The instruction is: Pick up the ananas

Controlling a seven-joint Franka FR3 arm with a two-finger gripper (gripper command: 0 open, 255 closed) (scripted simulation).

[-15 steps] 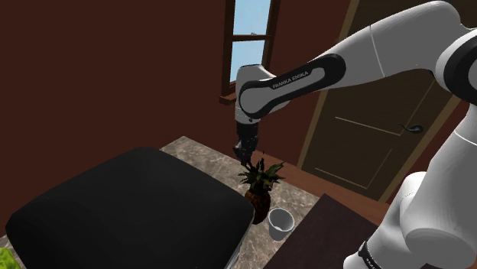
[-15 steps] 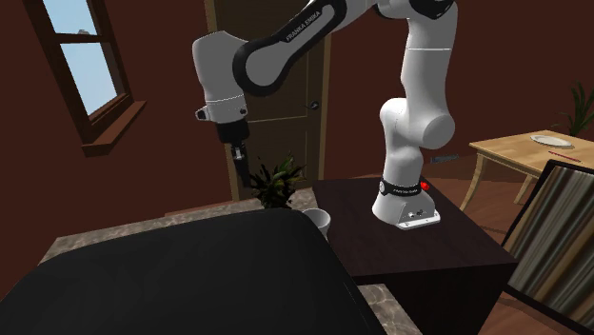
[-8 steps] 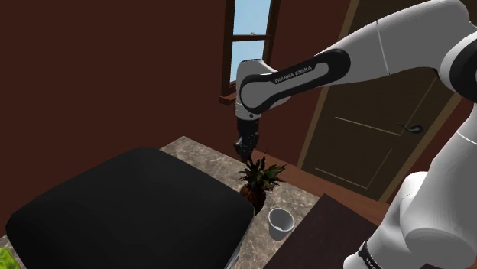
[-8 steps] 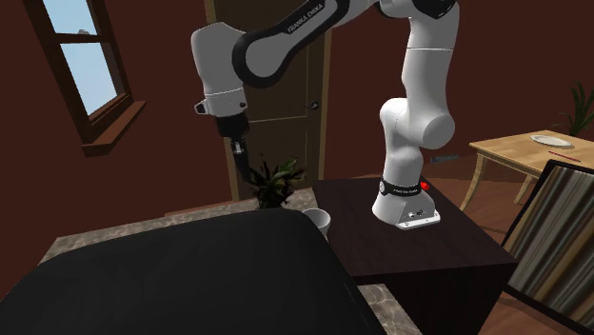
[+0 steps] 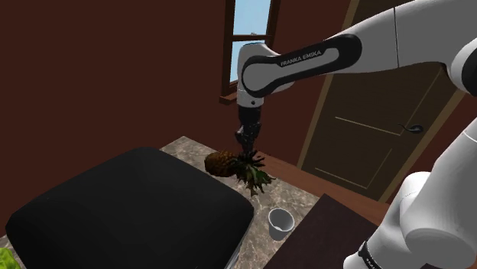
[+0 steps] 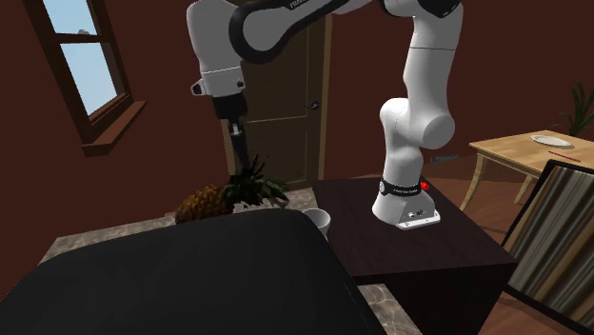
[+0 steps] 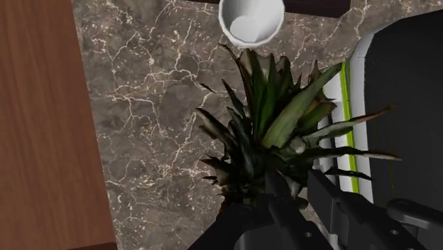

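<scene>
The ananas (image 5: pixel 220 162) is a brown pineapple with a green leafy crown (image 5: pixel 254 175). It hangs on its side off the marble counter (image 5: pixel 183 145), its body pointing to the shoulder view's left. My black gripper (image 5: pixel 246 153) is shut on the crown from above. In the second exterior view the fruit (image 6: pixel 200 203) hangs beside the gripper (image 6: pixel 243 167), just above the far edge of a big black object. In the wrist view the leaves (image 7: pixel 277 121) fan out right in front of the gripper (image 7: pixel 294 199) and hide the fruit's body.
A large black rounded object (image 5: pixel 130 206) covers most of the counter. A white cup (image 5: pixel 280 221) stands on the marble near the dark stand (image 6: pixel 419 247). A wooden door (image 5: pixel 382 115) and a window (image 5: pixel 248 38) lie behind the arm.
The gripper has risen with the pineapple's crown in it. The fruit left its upright stand on the counter and swung onto its side, body toward the shoulder view's left.
</scene>
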